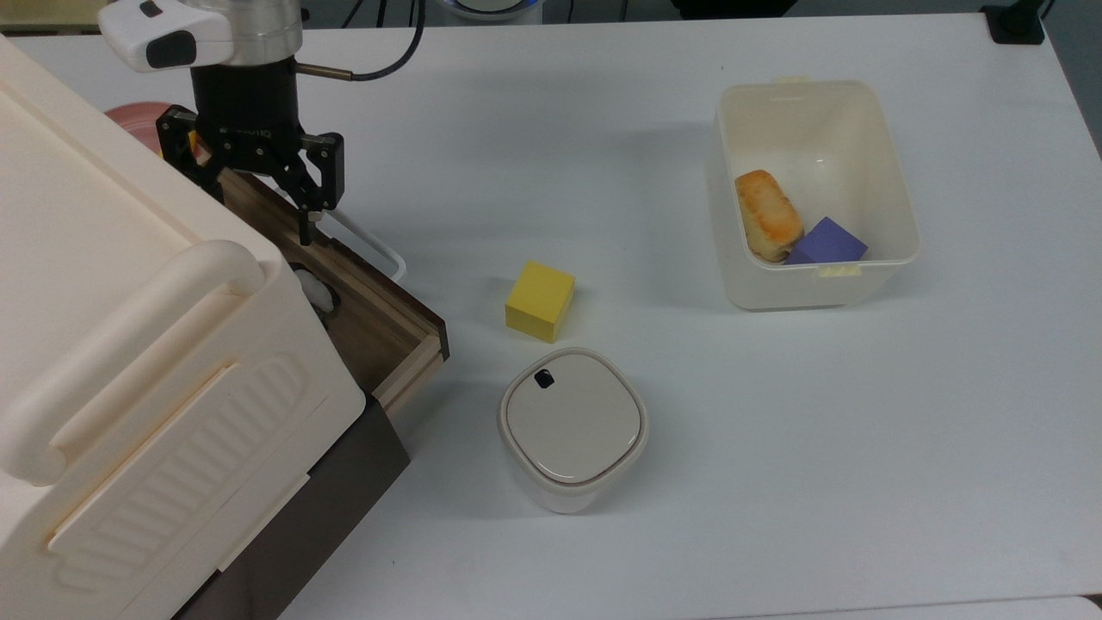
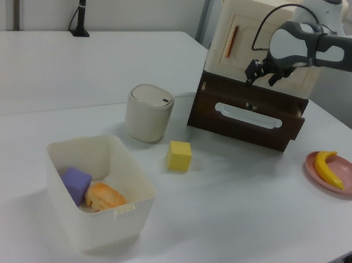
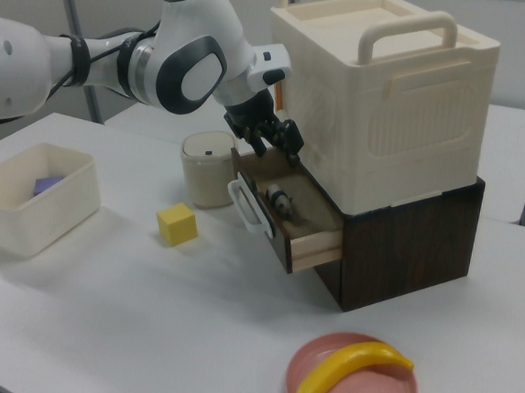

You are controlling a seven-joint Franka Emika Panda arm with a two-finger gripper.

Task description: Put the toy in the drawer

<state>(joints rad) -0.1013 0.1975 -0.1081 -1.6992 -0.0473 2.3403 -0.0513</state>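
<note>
Cabinet [image 1: 129, 362] overhangs the drawer [image 3: 311, 221] (pulled open). Toy [image 3: 276, 199] lies inside, orientation indiscernible. Gripper [image 1: 258, 202] above, fingers wide, empty. Yellow cube [image 1: 540, 300] nearby.

You have a black-and-white toy [image 3: 278, 199] in a dark brown drawer [image 3: 304, 220], a yellow cube [image 1: 540, 300], a purple block [image 1: 826, 241] and a pink plate [image 3: 353, 385].
</note>
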